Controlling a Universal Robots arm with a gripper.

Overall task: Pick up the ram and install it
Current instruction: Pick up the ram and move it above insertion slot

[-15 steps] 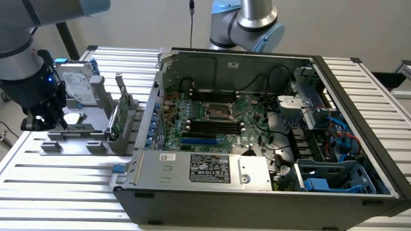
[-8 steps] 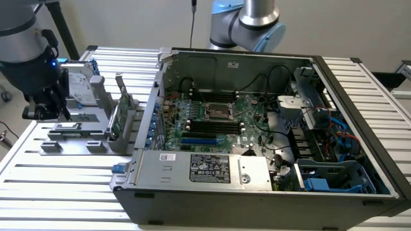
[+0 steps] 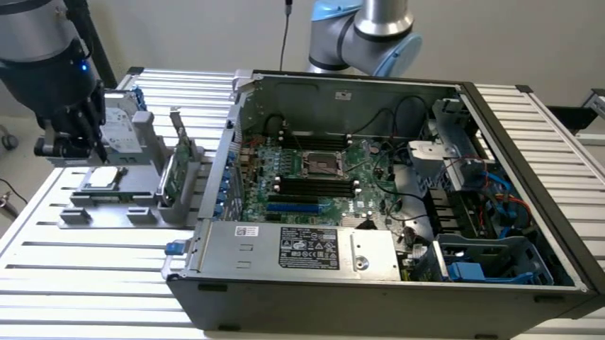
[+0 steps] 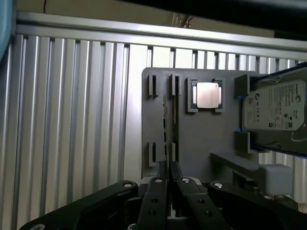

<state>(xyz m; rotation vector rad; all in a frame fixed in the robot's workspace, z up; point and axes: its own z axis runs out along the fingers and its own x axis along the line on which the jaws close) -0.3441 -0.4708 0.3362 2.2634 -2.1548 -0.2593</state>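
The ram is a thin green stick standing on edge in the slots of a grey holder. In the exterior view the ram stands at the holder's front side. My gripper hangs above the holder with its two black fingers pressed together and nothing between them; their tips line up with the stick's near end. In the exterior view the gripper is over the holder's far side, apart from the ram. The motherboard's black slots lie inside the open case.
The holder also carries a square silver processor chip and a silver hard drive in a blue frame. The open computer case takes up the exterior view's right, with a power supply at its front. A ribbed aluminium table lies under everything.
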